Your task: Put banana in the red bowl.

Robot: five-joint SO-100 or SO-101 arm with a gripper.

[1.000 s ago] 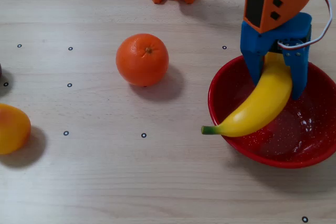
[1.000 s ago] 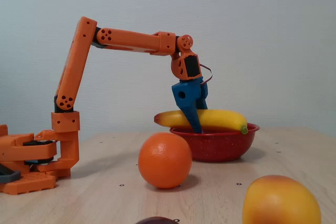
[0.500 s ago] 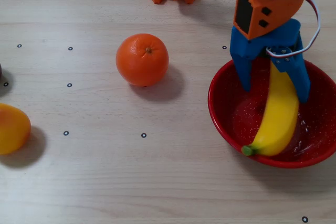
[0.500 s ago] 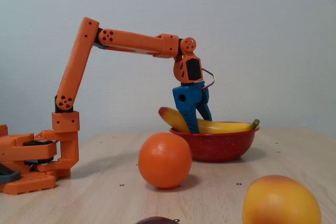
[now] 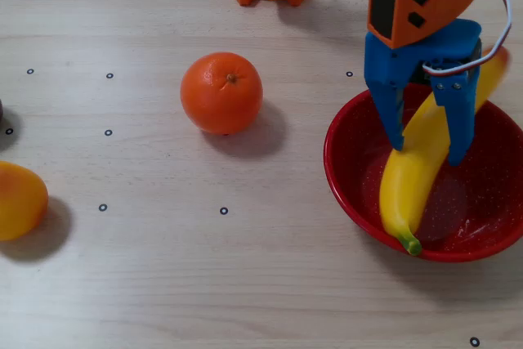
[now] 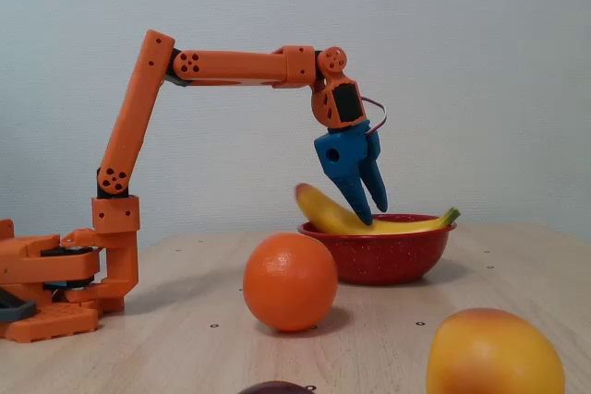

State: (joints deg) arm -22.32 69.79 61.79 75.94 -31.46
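Your blue two-finger gripper point(image 5: 425, 149) hangs over the wide glossy red bowl with white speckles point(image 5: 347, 185), its jaws spread apart with the long curved yellow toy banana point(image 5: 413, 173) lying between them. From overhead you cannot tell whether either finger touches the fruit. The banana rests in the bowl, green stem tip at the near rim below the jaws, its other end blurred and partly hidden behind the gripper body. In the fixed view point(image 6: 369, 214) the bowl wall point(image 6: 383, 251) hides the banana's underside point(image 6: 323, 214). Well left of the jaws overhead sits a round orange point(image 5: 221, 92); a rounded yellow-orange fruit point(image 5: 16, 199) is cut off by the frame edge.
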